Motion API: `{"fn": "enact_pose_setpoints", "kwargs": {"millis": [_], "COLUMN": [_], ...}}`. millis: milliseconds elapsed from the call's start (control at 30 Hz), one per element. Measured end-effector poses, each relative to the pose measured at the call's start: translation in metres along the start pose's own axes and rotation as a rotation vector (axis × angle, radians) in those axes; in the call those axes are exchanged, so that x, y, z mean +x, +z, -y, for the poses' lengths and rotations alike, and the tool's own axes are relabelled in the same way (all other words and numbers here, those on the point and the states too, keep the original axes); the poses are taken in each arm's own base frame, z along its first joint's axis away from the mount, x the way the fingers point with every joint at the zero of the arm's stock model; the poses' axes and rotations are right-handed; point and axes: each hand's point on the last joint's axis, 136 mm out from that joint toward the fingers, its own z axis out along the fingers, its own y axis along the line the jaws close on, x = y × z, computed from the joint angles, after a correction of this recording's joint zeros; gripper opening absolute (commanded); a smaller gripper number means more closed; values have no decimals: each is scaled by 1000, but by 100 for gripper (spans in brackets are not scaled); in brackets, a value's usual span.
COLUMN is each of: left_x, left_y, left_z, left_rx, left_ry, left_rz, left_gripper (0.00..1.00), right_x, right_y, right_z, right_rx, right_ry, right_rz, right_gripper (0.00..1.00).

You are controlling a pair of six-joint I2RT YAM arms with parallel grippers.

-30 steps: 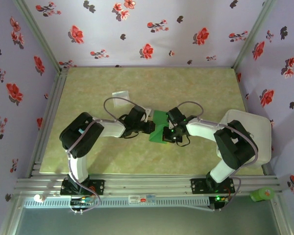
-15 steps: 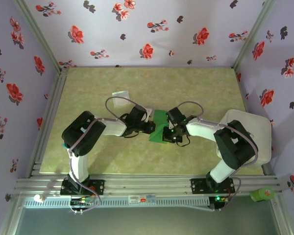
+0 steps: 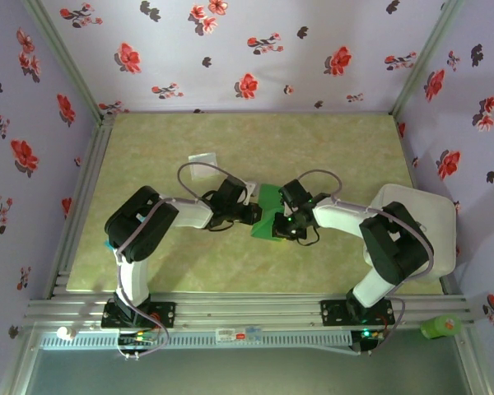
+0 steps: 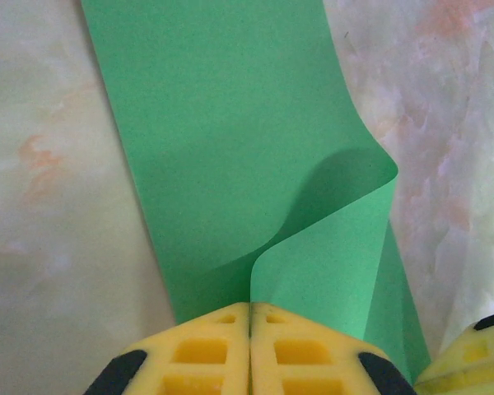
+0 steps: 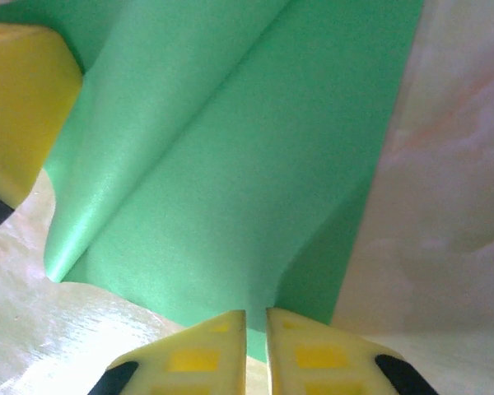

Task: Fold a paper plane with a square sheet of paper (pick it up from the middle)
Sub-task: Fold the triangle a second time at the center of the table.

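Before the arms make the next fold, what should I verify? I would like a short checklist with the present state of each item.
1. Left gripper closed on the green paper sheet: ok.
2. Right gripper holding the sheet firmly: cannot tell; its jaws show a slim gap.
3. Fold pressed flat: not ok; the paper curls in a rounded loop, with no sharp crease.
4. Small pale packet away from the sheet: ok.
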Motion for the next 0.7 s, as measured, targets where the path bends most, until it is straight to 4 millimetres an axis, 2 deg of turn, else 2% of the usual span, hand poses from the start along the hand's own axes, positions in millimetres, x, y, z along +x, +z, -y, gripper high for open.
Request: {"fn": "enact_pose_setpoints", "kwargs": {"millis": [400, 600, 700], "left_x": [4, 6, 6], "left_y": [-6, -7, -9], "left_z": [-1, -1, -2], "left_rx": [-8, -29, -39], "left_ry": [-90, -114, -126], "left_rz": [45, 56, 63], "left_gripper": [7, 7, 7], "right_x": [-14, -21, -22], "right_y": [-7, 0, 6], "right_z": [-21, -30, -27], "right_rx": [-90, -139, -130], "right_ry": [50, 53, 60], "right_rz": [55, 70, 60], "right_gripper": [15, 11, 10]}}
